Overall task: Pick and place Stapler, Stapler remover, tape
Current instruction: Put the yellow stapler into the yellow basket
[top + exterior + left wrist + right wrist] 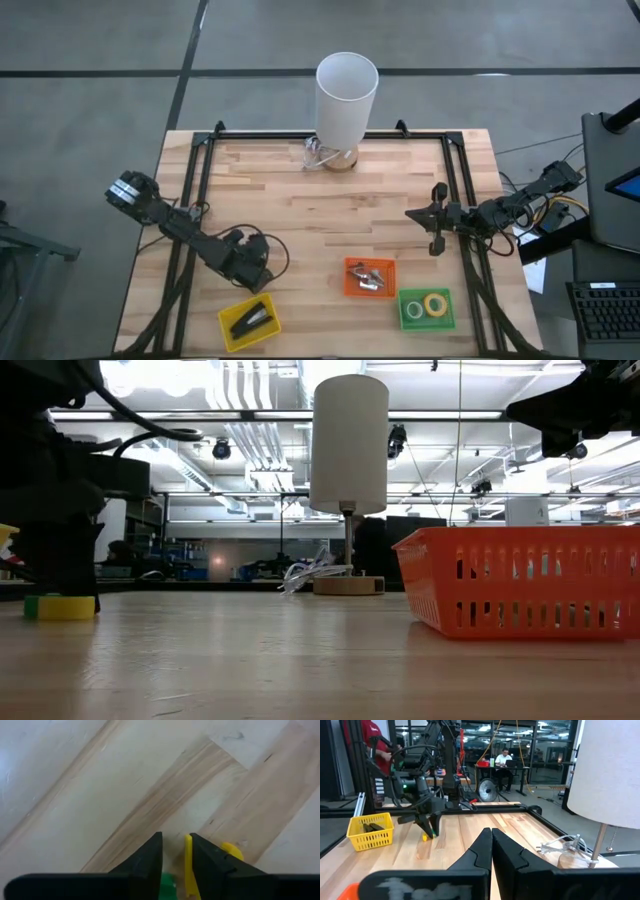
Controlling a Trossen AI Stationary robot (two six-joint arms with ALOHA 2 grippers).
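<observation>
Fingers of left gripper (174,851) narrowly parted over bare wood, yellow tape (188,865) upright between them, green tape (167,885) just behind. Right gripper (492,845) closed, empty.

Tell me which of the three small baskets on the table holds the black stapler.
The yellow basket, nearest the left gripper, holds the stapler. The orange basket holds small metal pieces, and the green basket holds tape rolls.

Both arms are dark, jointed and cable-draped, each hand (491,851) ending in tapered black fingers (149,860).
</observation>
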